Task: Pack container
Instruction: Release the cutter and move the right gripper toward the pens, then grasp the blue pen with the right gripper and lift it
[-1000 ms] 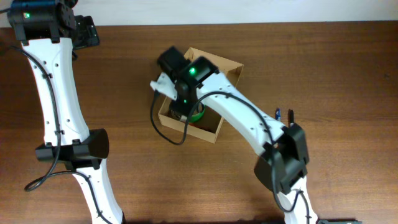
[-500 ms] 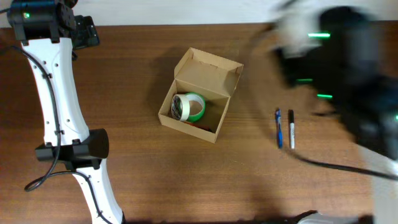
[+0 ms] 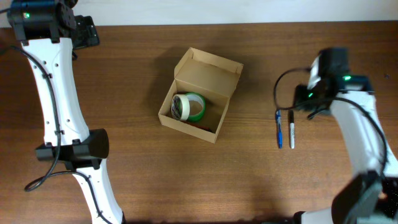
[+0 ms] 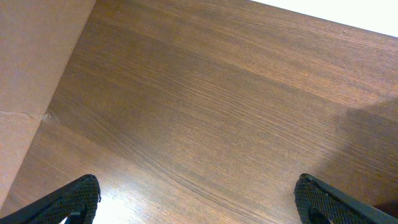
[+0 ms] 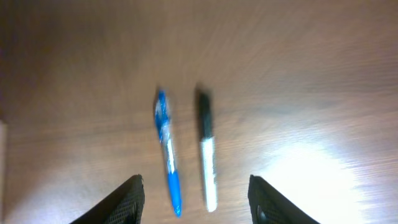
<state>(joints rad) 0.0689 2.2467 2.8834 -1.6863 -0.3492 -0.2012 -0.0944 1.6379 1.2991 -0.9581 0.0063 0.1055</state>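
Right of container: blue pen beside black marker

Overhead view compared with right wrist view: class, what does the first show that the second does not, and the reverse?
Only the overhead shows the container, open, with a green tape roll inside, and the left arm. Only the right wrist shows the right end effector close up, open above the pens. Both show the blue pen and the black-capped marker lying side by side on the wooden table.
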